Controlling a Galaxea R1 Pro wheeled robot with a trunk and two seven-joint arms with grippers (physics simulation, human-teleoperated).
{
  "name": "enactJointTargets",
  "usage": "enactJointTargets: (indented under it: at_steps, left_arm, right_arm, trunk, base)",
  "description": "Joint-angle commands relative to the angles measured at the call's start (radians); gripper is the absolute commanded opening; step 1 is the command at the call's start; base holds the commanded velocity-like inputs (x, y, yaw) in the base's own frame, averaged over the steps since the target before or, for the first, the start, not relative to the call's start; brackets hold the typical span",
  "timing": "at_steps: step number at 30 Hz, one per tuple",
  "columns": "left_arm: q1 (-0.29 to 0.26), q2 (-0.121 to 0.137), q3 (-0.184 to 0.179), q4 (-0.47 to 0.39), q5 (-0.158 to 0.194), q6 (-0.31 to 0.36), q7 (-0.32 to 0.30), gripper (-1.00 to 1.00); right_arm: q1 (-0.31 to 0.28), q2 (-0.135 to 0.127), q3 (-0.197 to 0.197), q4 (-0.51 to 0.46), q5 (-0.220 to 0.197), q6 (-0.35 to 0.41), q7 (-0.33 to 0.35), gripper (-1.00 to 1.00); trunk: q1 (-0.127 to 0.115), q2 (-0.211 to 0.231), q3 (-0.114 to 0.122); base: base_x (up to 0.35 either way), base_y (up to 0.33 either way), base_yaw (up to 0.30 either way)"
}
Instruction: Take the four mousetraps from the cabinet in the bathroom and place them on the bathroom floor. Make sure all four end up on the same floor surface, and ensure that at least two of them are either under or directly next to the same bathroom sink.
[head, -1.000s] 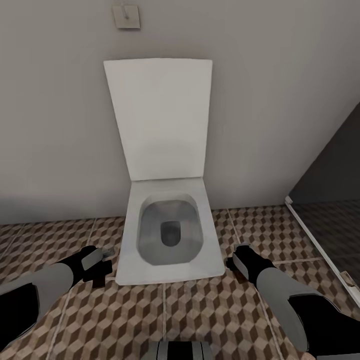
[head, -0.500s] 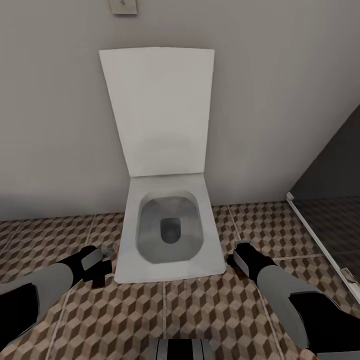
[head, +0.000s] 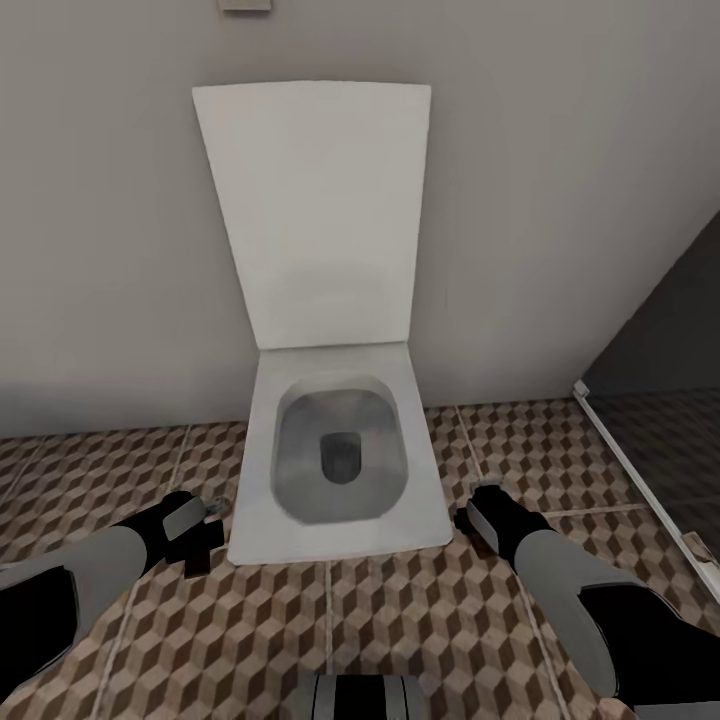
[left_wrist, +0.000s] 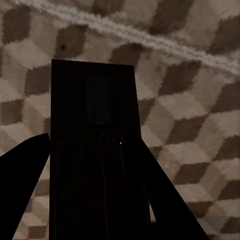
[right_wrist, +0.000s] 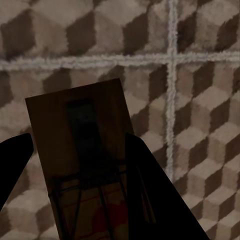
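Head view had tilted down a bit over the last second: wall plate nearly slid off at 12 o'clock, toilet (head: 335, 460) sat slightly higher in frame, arms held the same pose. Camera motion, not object motion; judged the robot was in transit or scanning, no placement yet.

Left gripper (head: 198, 530), at 8 o'clock off the toilet, was clamped on a mousetrap (left_wrist: 95, 150): dark slab with wire parts between the dark fingers (left_wrist: 22, 185), above the bathroom floor (left_wrist: 200, 125). Right gripper (head: 478, 520), at 4 o'clock off the toilet, gripped a second mousetrap (right_wrist: 82, 145), brown slab, wire bar, reddish patch, over a grout cross.

Containers: toilet bowl open, lid (head: 315, 210) up against the wall, nothing visible in it except the dark drain. Glass shower enclosure (head: 660, 400) at 3 o'clock.

Two traps in hand, likely sink-bound.
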Motion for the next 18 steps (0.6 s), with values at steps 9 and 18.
enactJointTargets:
  at_steps: [9, 18]
  left_arm:
    - [-0.001, 0.001, -0.005, -0.004, 0.009, 0.001, 0.009, -1.00]
    - [-0.001, 0.001, -0.005, -0.004, 0.009, 0.001, 0.009, -1.00]
  right_arm:
    - [0.000, 0.002, 0.008, 0.000, 0.000, 0.007, -0.002, -1.00]
    - [0.000, 0.002, 0.008, 0.000, 0.000, 0.007, -0.002, -1.00]
  trunk:
    - [0.001, -0.001, -0.008]
    - [0.001, -0.001, -0.012]
  base:
    - [0.000, 0.000, 0.000]
    - [0.000, 0.000, 0.000]
